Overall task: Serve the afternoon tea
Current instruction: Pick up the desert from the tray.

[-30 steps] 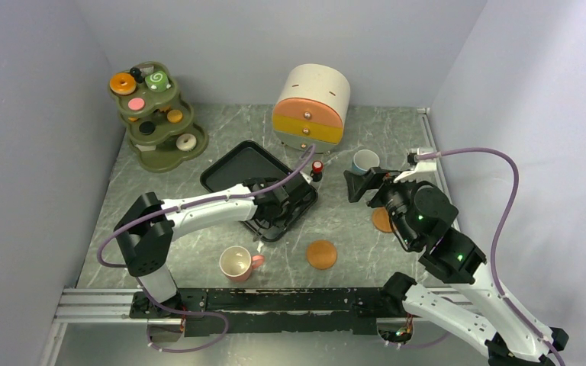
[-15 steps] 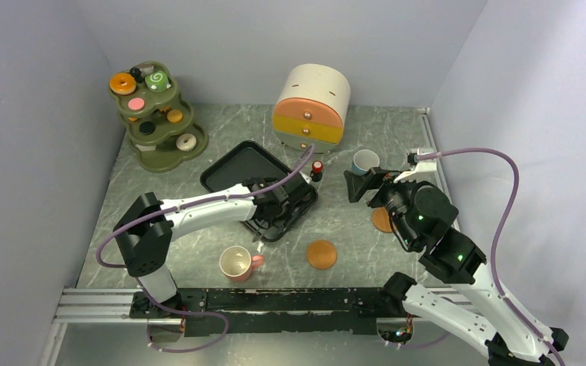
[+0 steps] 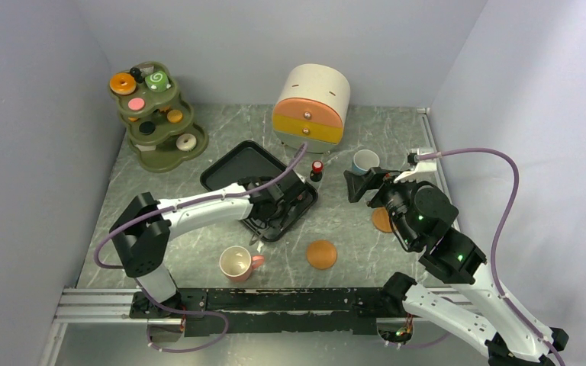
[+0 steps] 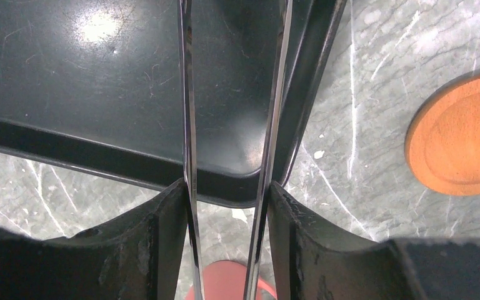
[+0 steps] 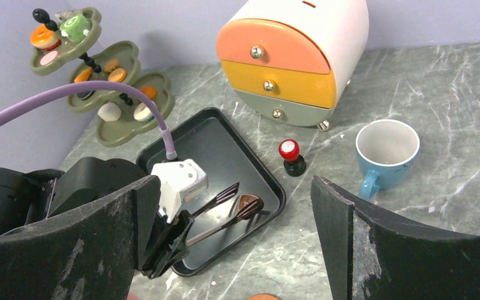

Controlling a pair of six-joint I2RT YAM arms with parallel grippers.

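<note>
My left gripper [image 4: 225, 187] holds a pair of metal tongs [image 4: 187, 125] over the near corner of the black tray [image 3: 240, 164]. In the right wrist view the tongs' [image 5: 225, 212] forked tips stand apart, one of them over a brown cookie [image 5: 247, 205] lying in the tray. The pink cup [image 3: 236, 263] stands near the front, with an orange saucer [image 3: 321, 254] to its right. A second saucer [image 3: 381, 221] is partly hidden under my right arm. My right gripper [image 5: 234, 181] hangs open and empty, near the blue cup [image 5: 387, 147].
The olive tiered stand [image 3: 152, 114] with doughnuts, a green swirl roll and other pastries is at the back left. A rounded drawer cabinet [image 3: 311, 107] stands at the back centre. A small red-topped black piece [image 3: 317, 169] sits between tray and blue cup.
My left arm has shifted slightly toward the near left with the tongs still held. The right arm has not moved.
</note>
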